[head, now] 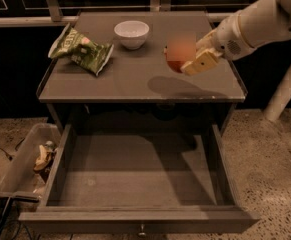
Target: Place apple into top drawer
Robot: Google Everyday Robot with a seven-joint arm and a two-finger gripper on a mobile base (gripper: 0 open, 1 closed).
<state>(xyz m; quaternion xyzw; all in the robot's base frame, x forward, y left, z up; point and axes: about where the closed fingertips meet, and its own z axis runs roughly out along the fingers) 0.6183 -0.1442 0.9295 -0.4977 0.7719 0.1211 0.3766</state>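
Note:
The red-orange apple point(178, 54) is held in my gripper point(189, 60), lifted above the right part of the grey cabinet top point(135, 79); its shadow lies on the top below it. My gripper comes in from the right on the white arm and is shut on the apple, with a tan finger point(201, 62) on the apple's right side. The top drawer point(135, 184) stands pulled wide open below the cabinet top, its flat grey bottom bare, with a small metal knob point(142, 230) on its front.
A white bowl point(131, 33) sits at the back middle of the top. A green chip bag point(80, 49) lies at the left. A clear plastic bin point(15, 169) with scraps stands on the floor left of the drawer. A white post point(285, 84) rises at right.

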